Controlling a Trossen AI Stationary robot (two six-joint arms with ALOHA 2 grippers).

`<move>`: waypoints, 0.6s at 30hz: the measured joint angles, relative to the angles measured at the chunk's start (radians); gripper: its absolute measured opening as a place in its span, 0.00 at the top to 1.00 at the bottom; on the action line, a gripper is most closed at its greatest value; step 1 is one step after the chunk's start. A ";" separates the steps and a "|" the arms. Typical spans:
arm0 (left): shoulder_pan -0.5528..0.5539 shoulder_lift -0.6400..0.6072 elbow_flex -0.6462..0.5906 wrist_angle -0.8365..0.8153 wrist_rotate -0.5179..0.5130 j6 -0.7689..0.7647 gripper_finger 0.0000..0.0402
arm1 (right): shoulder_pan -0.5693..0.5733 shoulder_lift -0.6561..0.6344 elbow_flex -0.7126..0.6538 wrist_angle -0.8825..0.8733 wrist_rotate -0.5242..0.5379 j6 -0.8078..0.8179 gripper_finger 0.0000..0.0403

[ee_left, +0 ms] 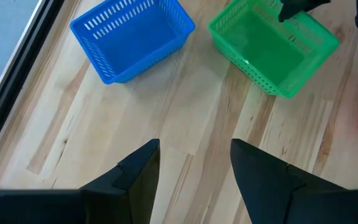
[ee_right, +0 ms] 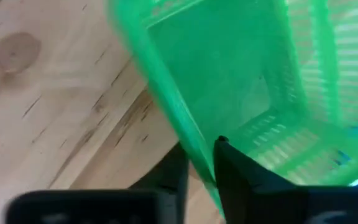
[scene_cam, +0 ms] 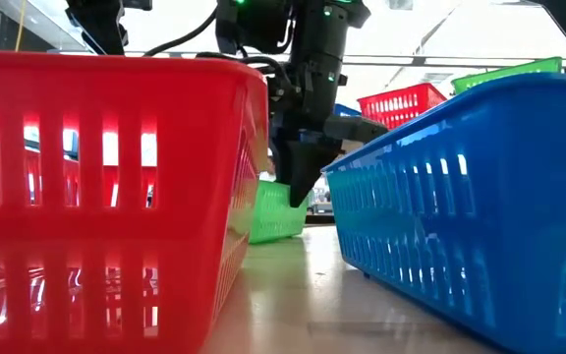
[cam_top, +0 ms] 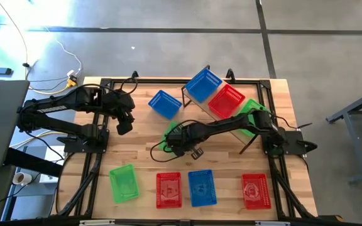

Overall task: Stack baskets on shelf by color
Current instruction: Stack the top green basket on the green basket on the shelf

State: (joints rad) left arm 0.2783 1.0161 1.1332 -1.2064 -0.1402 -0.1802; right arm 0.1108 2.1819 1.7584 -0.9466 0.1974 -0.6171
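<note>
A green basket [cam_top: 168, 131] stands on the table near its middle, with my right gripper [ee_right: 201, 163] shut on one of its walls; the arm covers much of it in the high view. A blue basket [cam_top: 164, 103] stands farther back. At the back right, the tilted shelf [cam_top: 190, 100] carries a blue basket [cam_top: 203, 85], a red one [cam_top: 226, 100] and a green one [cam_top: 254, 112]. Along the near edge stand a green basket [cam_top: 123, 182], a red [cam_top: 168, 189], a blue [cam_top: 201, 187] and another red [cam_top: 255, 190]. My left gripper [ee_left: 194, 149] waits open above bare wood at the left. My right gripper pinches a wall of the green basket at its rim [ee_right: 191, 146], one finger [ee_right: 232, 171] inside the basket and the other [ee_right: 169, 177] outside. The fingers come from above, pointing steeply down. It is the wall toward the table's right side. The basket's bottom [scene_cam: 275, 228] is on the table.
The black frame rails [cam_top: 93, 163] run along the table's sides and back. In the low view the near red basket [scene_cam: 106, 187] and blue basket [scene_cam: 470, 216] stand close on either side. Bare wood lies between the middle baskets and the near row.
</note>
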 joint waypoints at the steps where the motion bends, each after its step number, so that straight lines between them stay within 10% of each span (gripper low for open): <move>1: 0.000 0.000 0.000 0.000 0.000 0.000 0.54 | -0.002 -0.001 0.000 -0.003 0.001 0.008 0.92; 18: 0.000 0.000 0.000 0.000 0.000 0.018 0.54 | 0.023 -0.003 0.155 -0.091 -0.031 0.063 1.00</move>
State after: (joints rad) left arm 0.2783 1.0161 1.1332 -1.2068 -0.1400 -0.1625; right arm 0.1341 2.1788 1.9130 -1.0379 0.1662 -0.5541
